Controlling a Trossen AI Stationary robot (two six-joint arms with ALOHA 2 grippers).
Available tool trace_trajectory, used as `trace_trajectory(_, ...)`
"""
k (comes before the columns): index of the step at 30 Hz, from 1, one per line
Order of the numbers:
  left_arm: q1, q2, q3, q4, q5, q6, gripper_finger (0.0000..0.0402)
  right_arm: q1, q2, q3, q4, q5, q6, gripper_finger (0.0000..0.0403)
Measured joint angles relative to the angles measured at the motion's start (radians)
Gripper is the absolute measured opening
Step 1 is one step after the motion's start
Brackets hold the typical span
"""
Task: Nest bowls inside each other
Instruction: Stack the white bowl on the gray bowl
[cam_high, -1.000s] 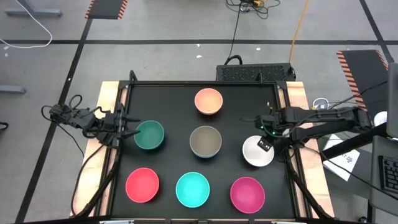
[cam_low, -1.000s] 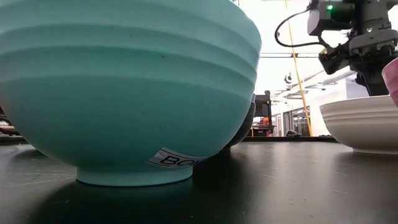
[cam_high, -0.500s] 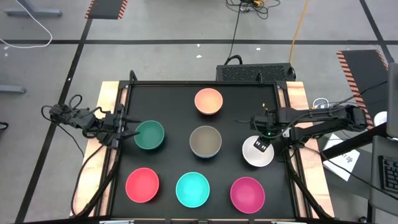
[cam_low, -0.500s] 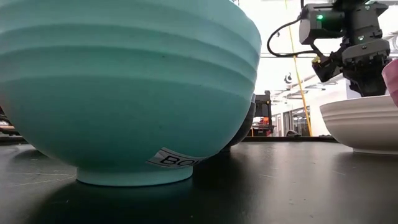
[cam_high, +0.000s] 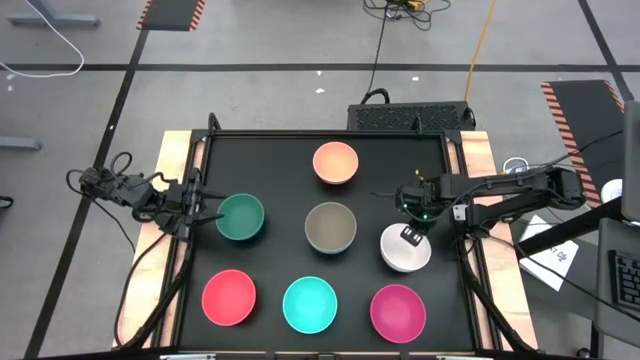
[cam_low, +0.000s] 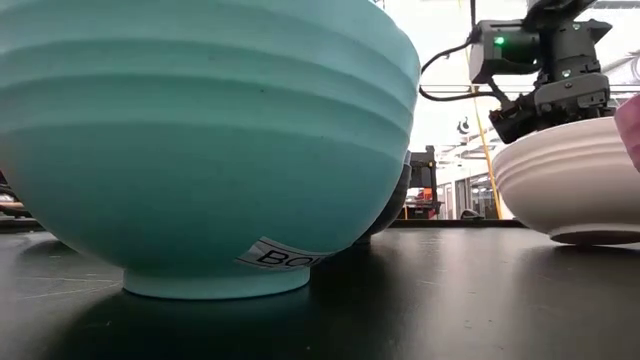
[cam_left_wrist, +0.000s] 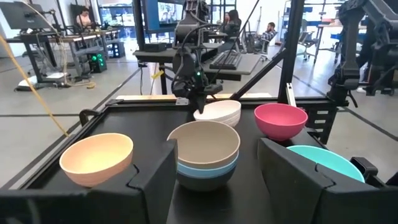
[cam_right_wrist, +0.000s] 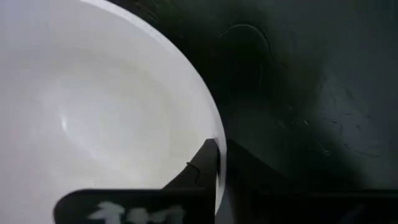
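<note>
The right gripper (cam_high: 411, 232), clamped on the white bowl's (cam_high: 404, 250) rim, has lifted it and moved it slightly left toward the olive stack (cam_high: 330, 227) (still beside it); nesting looks near. Left gripper (cam_high: 205, 213) waits, spread.

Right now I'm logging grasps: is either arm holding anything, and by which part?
The right gripper holds the white bowl by its rim, one finger inside. The left gripper waits by the dark green bowl, holding nothing.

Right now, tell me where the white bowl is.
In the high view the white bowl sits right of the olive-grey bowl, above the magenta bowl, its rim between the right gripper's fingers.
</note>
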Motion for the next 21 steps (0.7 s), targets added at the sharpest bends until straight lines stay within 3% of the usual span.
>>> trace_trajectory(10, 0.0, 0.0, 0.0, 0.0, 0.0, -0.001, 0.0225, -0.005, -0.035, 0.034, 0.039, 0.06, -0.004, 0.0002)
trace_trajectory(21, 0.0, 0.0, 0.0, -0.001, 0.02, -0.004, 0.0225, -0.039, -0.044, 0.309, -0.074, 0.172, -0.079, 0.0001)
